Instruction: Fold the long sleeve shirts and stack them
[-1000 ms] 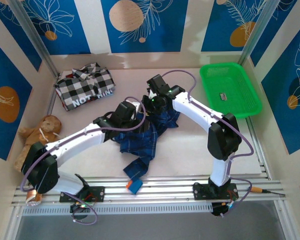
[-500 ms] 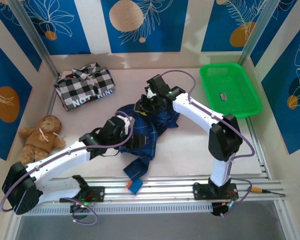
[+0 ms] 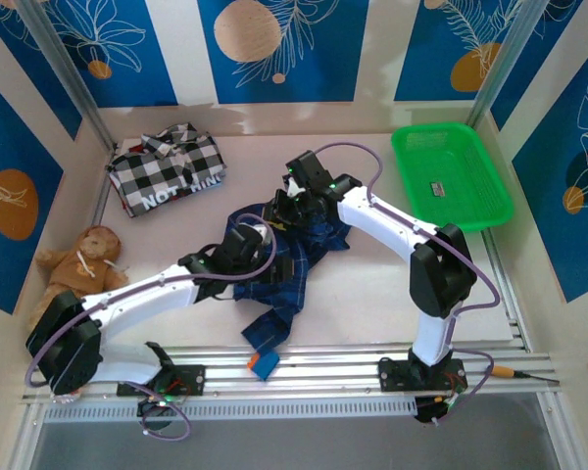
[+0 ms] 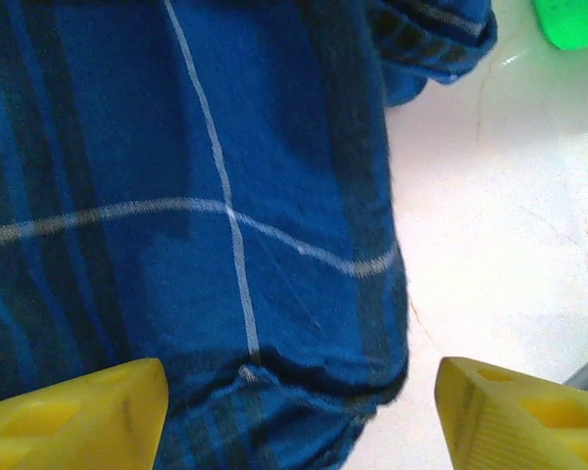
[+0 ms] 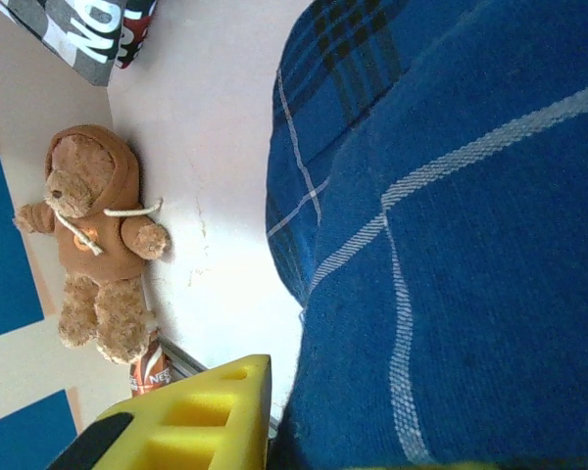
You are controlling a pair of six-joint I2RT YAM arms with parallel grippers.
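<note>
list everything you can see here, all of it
dark blue plaid shirt: one, blue with thin light lines, crumpled at table centre
black-and-white checked shirt: one, white lettering, folded, far left corner
basket: one, green, far right, with a small dark item inside
teddy bear: one, brown, left edge
small object: one, blue and orange, on the near rail, unclear what
table: one, pale
left gripper: one, yellow fingers, open over the dark blue plaid shirt
right gripper: one, yellow fingers, part open at that shirt's far edge
</note>
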